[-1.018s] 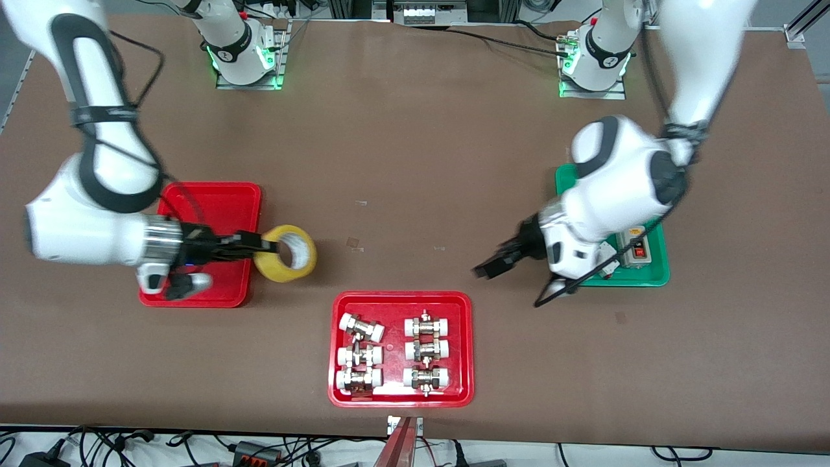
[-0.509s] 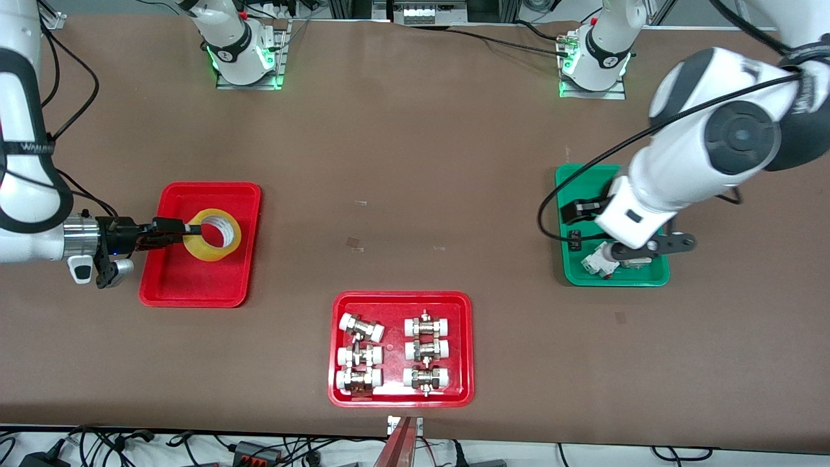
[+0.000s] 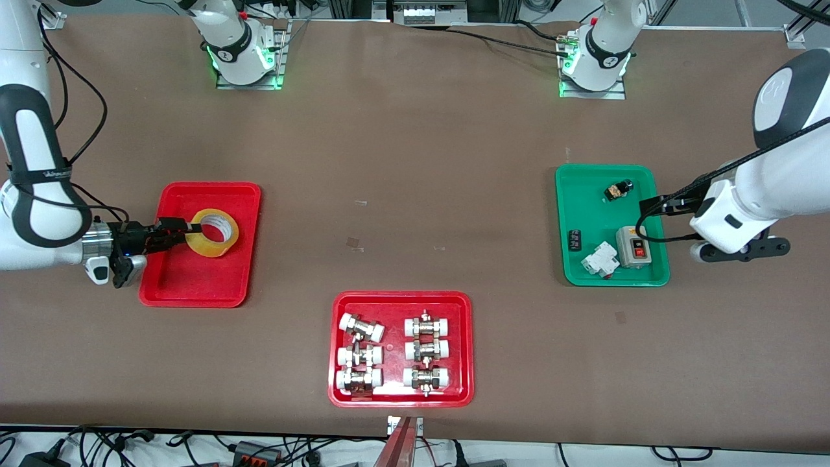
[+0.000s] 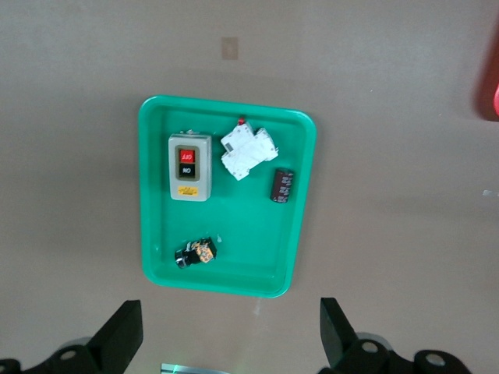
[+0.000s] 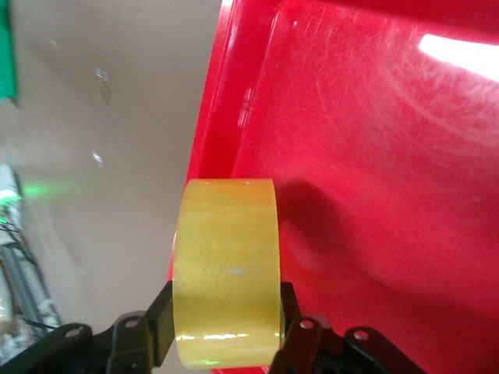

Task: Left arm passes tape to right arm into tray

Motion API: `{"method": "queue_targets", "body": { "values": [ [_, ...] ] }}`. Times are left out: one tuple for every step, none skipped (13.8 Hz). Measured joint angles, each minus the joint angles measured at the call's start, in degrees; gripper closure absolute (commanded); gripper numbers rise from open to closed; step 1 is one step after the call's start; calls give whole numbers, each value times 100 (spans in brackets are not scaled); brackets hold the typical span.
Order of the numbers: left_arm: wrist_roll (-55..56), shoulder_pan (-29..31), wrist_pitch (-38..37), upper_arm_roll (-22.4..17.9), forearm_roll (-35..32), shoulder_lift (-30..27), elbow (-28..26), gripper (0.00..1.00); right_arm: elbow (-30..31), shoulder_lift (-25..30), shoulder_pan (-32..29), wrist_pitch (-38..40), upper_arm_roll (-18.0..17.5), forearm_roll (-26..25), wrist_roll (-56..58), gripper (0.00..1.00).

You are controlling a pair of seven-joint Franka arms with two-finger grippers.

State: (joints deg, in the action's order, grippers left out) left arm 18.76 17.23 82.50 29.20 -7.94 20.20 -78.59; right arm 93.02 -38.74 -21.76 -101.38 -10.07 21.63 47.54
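- The tape (image 3: 213, 232) is seen at the left of the front view, over the plain red tray (image 3: 241, 194), in that tray's upper half.
- The tape is clamped by the right gripper (image 3: 187, 229); the roll is held by the side toward the right arm's end of the table, with the hole facing the camera.
- In the right wrist view, the tape (image 5: 227, 269) is pinched across its width between the two black fingers (image 5: 162, 318), with the tray (image 5: 374, 156) filling the right of that frame. Whether the roll touches the tray floor cannot be told.
- The right arm (image 3: 39, 194) is seen entering at the left edge of the front view.
- The left gripper (image 3: 739, 250) is found at the right edge of the front view, just beside the green tray (image 3: 587, 178), toward the left arm's end of the table.
- In the left wrist view, the left gripper (image 4: 228, 343) is shown with fingers spread wide and nothing between them.
- The green tray (image 4: 156, 257) holds a grey switch box (image 4: 189, 167), a white breaker (image 4: 248, 153) and two small dark parts.
- A second red tray of white-capped fittings (image 3: 399, 301) lies at lower centre of the front view.
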Motion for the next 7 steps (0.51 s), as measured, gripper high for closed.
{"method": "queue_targets", "body": {
  "values": [
    [0,11,101,3,0,-121,-168,0,44,6,76,-250,-1,-263,0,0],
    [0,12,240,9,0,-245,-365,0,97,5,165,-473,-2,-530,5,0],
    [0,11,418,20,0,-368,-577,0,122,7,269,-618,-4,-787,7,0],
    [-12,11,583,30,0,-489,-771,0,122,22,384,-717,-5,-1024,8,0],
    [-134,10,698,38,0,-589,-902,0,120,70,502,-814,-7,-1268,8,0],
    [-404,13,763,35,0,-670,-966,0,113,168,632,-892,-11,-1517,-2,0],
    [-652,26,785,20,0,-726,-984,0,103,321,756,-922,-12,-1715,-74,0]
  ]
}}
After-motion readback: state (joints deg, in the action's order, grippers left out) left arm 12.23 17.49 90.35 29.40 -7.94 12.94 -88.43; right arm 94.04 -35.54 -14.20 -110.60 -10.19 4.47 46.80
